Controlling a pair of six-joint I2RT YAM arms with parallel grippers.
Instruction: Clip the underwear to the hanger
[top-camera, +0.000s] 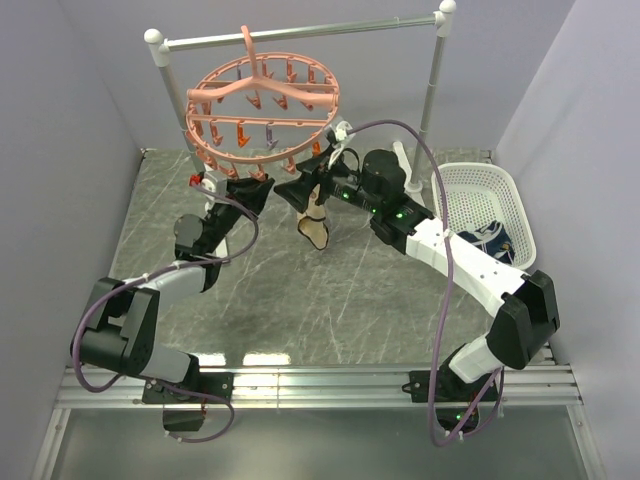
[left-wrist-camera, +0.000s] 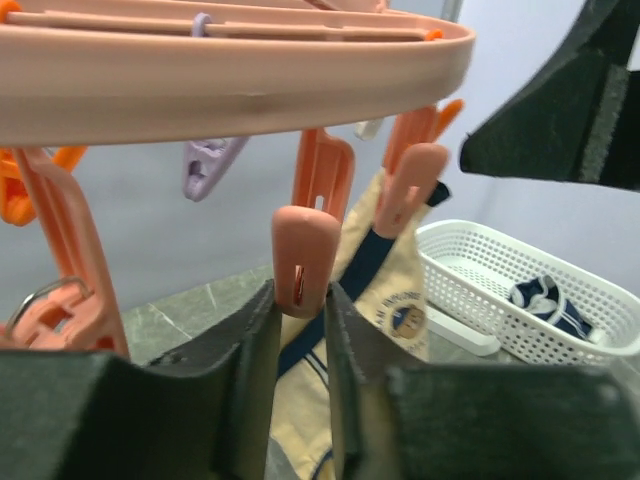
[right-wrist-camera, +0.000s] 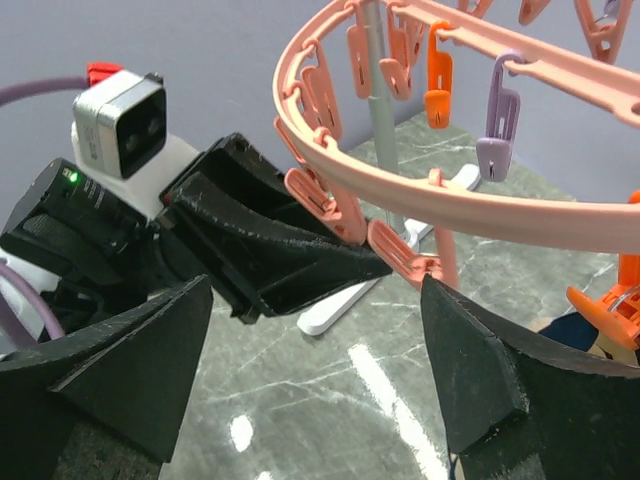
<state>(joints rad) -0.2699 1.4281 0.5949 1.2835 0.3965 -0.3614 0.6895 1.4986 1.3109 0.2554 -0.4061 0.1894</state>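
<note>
While the left gripper (left-wrist-camera: 302, 300) pinches one clip (left-wrist-camera: 305, 250) of the hanger (left-wrist-camera: 230, 90), the underwear (left-wrist-camera: 405, 290) hangs just beyond. Right gripper (right-wrist-camera: 315, 290) spread wide.

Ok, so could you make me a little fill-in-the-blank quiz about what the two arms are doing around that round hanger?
1. The left gripper pinches a ____ clip on the hanger, with the underwear hanging just behind it.
2. The right gripper has its jaws ____, with nothing between them.
3. The basket on the table is coloured ____.

Missing words: pink; open; white.
</note>
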